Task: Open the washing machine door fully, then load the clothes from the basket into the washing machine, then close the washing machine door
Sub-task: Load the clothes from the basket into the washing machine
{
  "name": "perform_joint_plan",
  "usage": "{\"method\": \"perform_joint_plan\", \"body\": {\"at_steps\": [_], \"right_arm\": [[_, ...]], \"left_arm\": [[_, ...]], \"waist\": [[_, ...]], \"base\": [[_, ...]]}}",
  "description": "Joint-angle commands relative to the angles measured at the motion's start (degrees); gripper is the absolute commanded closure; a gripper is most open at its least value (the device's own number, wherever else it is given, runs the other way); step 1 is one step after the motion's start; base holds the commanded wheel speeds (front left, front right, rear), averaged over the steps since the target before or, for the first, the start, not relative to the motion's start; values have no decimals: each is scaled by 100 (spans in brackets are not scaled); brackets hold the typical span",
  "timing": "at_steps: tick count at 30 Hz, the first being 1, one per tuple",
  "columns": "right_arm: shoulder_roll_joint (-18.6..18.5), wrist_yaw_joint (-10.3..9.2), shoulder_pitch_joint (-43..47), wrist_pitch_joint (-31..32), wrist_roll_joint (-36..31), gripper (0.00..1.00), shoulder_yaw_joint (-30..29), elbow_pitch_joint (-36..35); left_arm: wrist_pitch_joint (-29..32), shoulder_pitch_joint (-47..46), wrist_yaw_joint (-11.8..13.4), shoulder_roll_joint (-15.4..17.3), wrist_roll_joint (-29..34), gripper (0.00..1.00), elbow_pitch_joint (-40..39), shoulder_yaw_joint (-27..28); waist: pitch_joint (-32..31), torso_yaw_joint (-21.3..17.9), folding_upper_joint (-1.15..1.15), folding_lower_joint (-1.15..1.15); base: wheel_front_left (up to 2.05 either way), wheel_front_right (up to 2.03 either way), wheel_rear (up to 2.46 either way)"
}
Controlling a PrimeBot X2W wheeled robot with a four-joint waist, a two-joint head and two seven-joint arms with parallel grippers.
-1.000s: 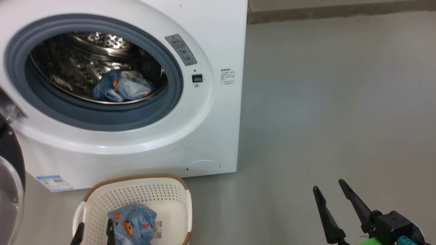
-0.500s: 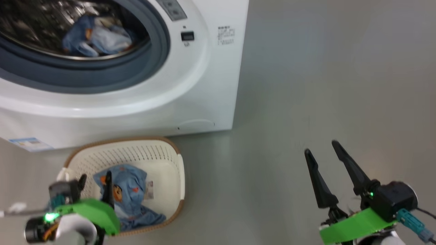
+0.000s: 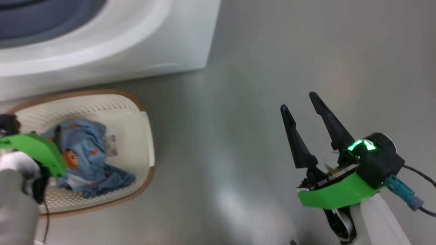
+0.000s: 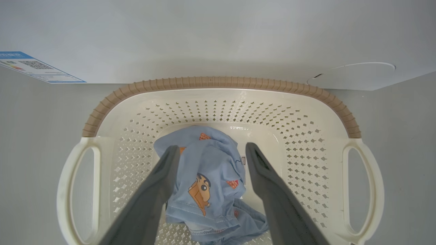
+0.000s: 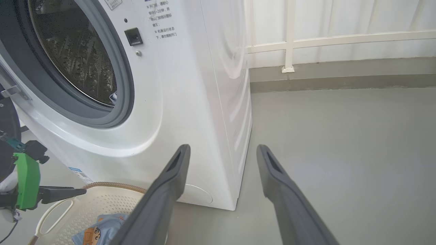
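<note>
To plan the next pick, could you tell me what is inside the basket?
The clothes, a light blue bundle, lie in the basket beside a paper label. Anything beneath them is hidden.

Surface: floor point(image 3: 265, 85), smooth grey, faintly glossy, with pale reflections in the head view.

Directly on it:
- washing machine point(image 5: 190, 88), white, base flat on the floor; its front and side panels meet the floor at a square corner.
- basket point(image 4: 218, 82), cream with a brown rim, standing upright just in front of the washing machine's lower front. One long side faces the machine. In the head view a narrow strip of floor separates the two. Along the machine's front, the basket sits between the blue sticker point(image 4: 37, 66) and the round flap point(image 4: 354, 75).

Behind the washing machine's side, the floor ends at a grey skirting band point(image 5: 340, 80) under a white wall.
</note>
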Motion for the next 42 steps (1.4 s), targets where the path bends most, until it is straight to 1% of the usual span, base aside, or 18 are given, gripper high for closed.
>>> {"method": "perform_joint_plan", "body": {"at_steps": [1, 8, 9, 12, 17, 24, 25, 26, 27, 28, 29, 36, 42], "right_arm": [[39, 9, -54, -58, 94, 0, 176, -95], [41, 9, -399, -119, 449, 0, 374, -52], [41, 9, -442, -121, 530, 0, 386, -113], [41, 9, -468, -122, 621, 0, 398, -184], [42, 9, -517, -123, 688, 0, 421, -260], [42, 9, -575, -123, 742, 0, 464, -295], [42, 9, -583, -123, 749, 0, 469, -298], [42, 9, -583, -123, 749, 0, 469, -298], [42, 9, -592, -123, 756, 0, 472, -302], [42, 9, -599, -123, 765, 0, 473, -307], [42, 9, -606, -123, 773, 0, 473, -310], [42, 9, -634, -123, 785, 0, 426, -298], [42, 9, -632, -123, 712, 0, 321, -290]], "left_arm": [[78, -144, -74, 354, -105, 0, 44, 187], [737, -679, -243, 978, -255, 0, 528, 200], [883, -771, -268, 1139, -283, 0, 587, 179], [1028, -864, -288, 1304, -354, 0, 635, 170], [1278, -954, -297, 1422, -471, 0, 702, 170], [1486, -1017, -243, 1425, -538, 0, 768, 158], [1511, -1018, -229, 1425, -549, 24, 782, 160], [1511, -1018, -229, 1425, -549, 24, 782, 160], [1522, -1019, -220, 1427, -552, 60, 787, 155], [1527, -1019, -207, 1435, -544, 88, 789, 143], [1539, -1019, -196, 1443, -534, 100, 793, 127], [1429, -1012, -95, 1430, -511, 100, 765, 77], [1021, -968, -9, 1297, -542, 100, 697, 101]], "waist": [[1032, -740, 0, 0], [1669, -1188, 0, 0], [1805, -1264, 0, 0], [1960, -1318, 0, 0], [2117, -1330, 0, 0], [2194, -1309, 0, 0], [2203, -1314, 0, 0], [2203, -1314, 0, 0], [2211, -1318, 0, 0], [2217, -1323, 0, 0], [2224, -1330, 0, 0], [2235, -1287, 0, 0], [2137, -1089, 0, 0]], "base": [[0, 0, 0], [0, 0, 0], [0, 0, 0], [0, 0, 0], [0, 0, 0], [0, 0, 0], [0, 0, 0], [0, 0, 0], [0, 0, 0], [0, 0, 0], [0, 0, 0], [0, 0, 0], [0, 0, 0]]}}
